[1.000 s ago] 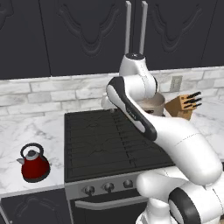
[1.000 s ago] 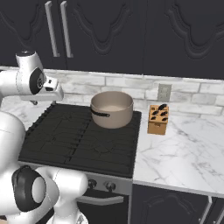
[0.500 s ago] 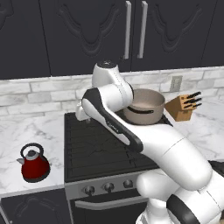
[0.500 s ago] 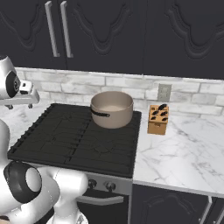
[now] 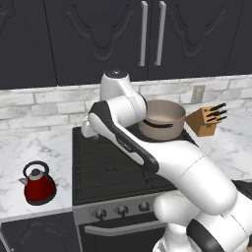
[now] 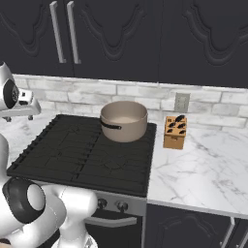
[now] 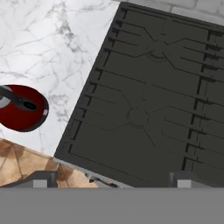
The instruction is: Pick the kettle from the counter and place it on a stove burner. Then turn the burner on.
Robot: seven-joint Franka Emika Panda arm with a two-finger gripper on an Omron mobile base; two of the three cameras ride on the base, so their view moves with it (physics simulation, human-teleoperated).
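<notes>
Spread wide, claw [image 7: 109,179] hangs above stove burner [image 7: 139,116]. Kettle [image 5: 39,183] sits on worktop [image 5: 29,147] (left of stove, untouched).

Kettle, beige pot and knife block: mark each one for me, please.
kettle [image 5: 39,188], left base view, on its red body.
beige pot [image 6: 124,121], right base view, on its outer wall.
knife block [image 6: 175,133], right base view, on its wooden front face.
</notes>
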